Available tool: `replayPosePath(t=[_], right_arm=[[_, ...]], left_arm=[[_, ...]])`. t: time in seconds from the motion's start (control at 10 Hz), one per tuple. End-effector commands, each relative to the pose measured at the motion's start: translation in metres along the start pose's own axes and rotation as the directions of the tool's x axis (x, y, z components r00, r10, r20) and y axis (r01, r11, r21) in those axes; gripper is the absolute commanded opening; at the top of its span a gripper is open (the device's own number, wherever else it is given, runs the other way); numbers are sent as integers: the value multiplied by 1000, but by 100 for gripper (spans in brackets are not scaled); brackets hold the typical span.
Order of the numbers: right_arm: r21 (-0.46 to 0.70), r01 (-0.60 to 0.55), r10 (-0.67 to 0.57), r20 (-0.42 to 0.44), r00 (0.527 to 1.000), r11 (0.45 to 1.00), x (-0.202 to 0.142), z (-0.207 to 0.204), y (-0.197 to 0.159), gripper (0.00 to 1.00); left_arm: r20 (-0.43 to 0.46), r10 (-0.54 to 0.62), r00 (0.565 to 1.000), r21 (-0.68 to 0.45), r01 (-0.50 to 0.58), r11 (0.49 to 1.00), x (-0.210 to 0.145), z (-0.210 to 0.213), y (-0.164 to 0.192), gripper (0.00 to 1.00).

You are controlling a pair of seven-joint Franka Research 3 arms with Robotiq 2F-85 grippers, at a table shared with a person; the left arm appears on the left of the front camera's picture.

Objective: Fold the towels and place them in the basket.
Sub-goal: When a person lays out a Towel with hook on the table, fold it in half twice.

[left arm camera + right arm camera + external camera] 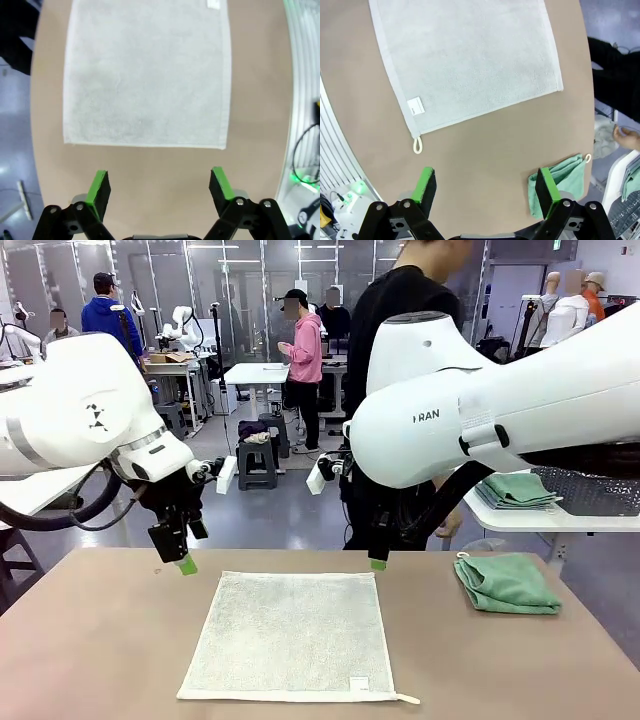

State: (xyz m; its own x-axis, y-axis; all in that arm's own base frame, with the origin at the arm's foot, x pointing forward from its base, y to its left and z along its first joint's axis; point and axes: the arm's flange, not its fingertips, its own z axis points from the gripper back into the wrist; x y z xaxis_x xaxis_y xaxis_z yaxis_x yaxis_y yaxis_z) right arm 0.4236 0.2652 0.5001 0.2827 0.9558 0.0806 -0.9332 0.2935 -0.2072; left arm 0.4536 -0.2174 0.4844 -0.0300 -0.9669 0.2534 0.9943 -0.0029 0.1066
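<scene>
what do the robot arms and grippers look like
The left arm and right arm are glossy white with rounded, bulbous joints; the right carries dark lettering. A black cable loops under the left arm. The left gripper and right gripper are black two-finger units with green pads.

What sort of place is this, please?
Likely a robotics lab or workshop: two white robot arms over a table with a spread cream-white towel, more work tables behind, and people standing about.
</scene>
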Motion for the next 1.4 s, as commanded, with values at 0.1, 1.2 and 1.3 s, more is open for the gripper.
replayPosePath(t=[0.1,1.2,1.3], right_arm=[[-8,-103,104,51,993,995,-6,-19,35,100],[141,-246,250,-10,968,959,-35,-122,110,100],[151,-249,252,-2,968,957,-38,-128,112,100]], left_arm=[[-46,-71,996,-18,70,997,16,-26,-28,100],[-291,3,957,-45,-17,999,10,-120,-125,100],[-284,19,959,-34,-30,999,6,-120,-130,100]])
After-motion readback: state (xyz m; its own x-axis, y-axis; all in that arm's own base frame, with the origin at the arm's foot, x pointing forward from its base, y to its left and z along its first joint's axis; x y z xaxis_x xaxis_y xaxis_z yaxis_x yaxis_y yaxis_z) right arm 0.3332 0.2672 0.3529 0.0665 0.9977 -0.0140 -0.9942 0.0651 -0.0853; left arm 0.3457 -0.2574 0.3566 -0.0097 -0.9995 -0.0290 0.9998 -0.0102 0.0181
